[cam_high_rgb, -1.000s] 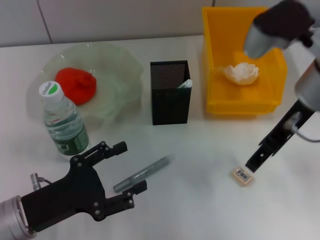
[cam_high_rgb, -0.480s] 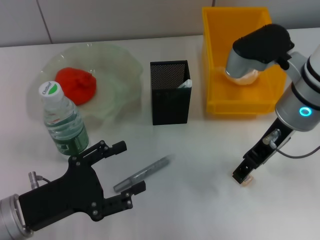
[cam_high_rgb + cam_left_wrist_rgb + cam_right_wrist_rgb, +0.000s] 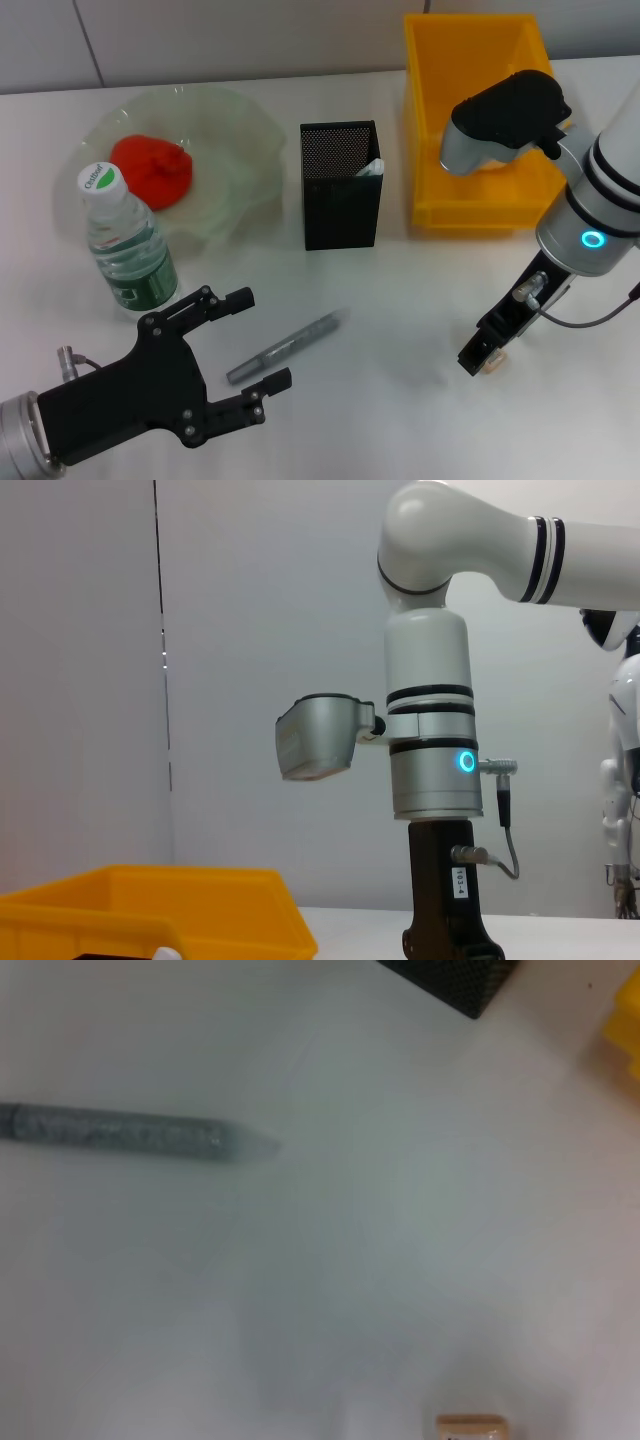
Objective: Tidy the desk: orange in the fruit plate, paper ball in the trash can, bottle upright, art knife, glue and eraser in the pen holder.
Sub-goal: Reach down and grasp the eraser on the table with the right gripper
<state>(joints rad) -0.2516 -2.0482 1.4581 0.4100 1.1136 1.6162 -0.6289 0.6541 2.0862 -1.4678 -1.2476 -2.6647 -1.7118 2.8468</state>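
Counting what lies on the counter (image 3: 400, 300): one orange (image 3: 152, 171) inside the one fruit plate (image 3: 235, 150), one bottle (image 3: 124, 242) standing upright just beside that plate, one black pen holder (image 3: 340, 188), one yellow trash can (image 3: 470, 120), one grey art knife (image 3: 285, 347) and one eraser (image 3: 471, 1427).

The right gripper (image 3: 478, 358) is low over the counter, directly above the eraser, which hides almost fully under its fingers in the head view; whether they are open or closed on it I cannot tell. In the right wrist view the eraser lies flat on the counter, well apart from the art knife.

The left gripper (image 3: 245, 340) hovers with its fingers (image 3: 228, 300) spread wide and holding nothing. The art knife lies on the counter well below the two fingertips, not touched. The bottle is just behind the upper finger.
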